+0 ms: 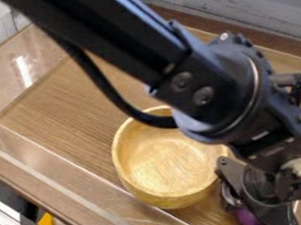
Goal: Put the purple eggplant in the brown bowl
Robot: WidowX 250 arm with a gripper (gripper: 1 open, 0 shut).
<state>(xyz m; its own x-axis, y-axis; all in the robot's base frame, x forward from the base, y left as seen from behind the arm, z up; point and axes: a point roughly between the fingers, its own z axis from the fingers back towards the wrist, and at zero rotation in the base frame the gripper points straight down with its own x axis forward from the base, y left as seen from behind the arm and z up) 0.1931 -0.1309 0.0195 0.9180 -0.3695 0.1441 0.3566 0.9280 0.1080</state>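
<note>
The brown bowl [165, 167] sits on the wooden tabletop at centre, empty, its right side covered by my arm. My gripper [256, 206] hangs at the bottom right, just past the bowl's right rim, pointing down. A small patch of the purple eggplant [248, 218] shows between the dark fingers at the frame's lower edge; the jaws look closed on it. Most of the eggplant is hidden by the gripper.
The black arm [121, 38] crosses the view from the top left to the bottom right. A clear plastic wall [38, 143] runs along the table's left and front. A pale panel [250, 4] stands behind the table.
</note>
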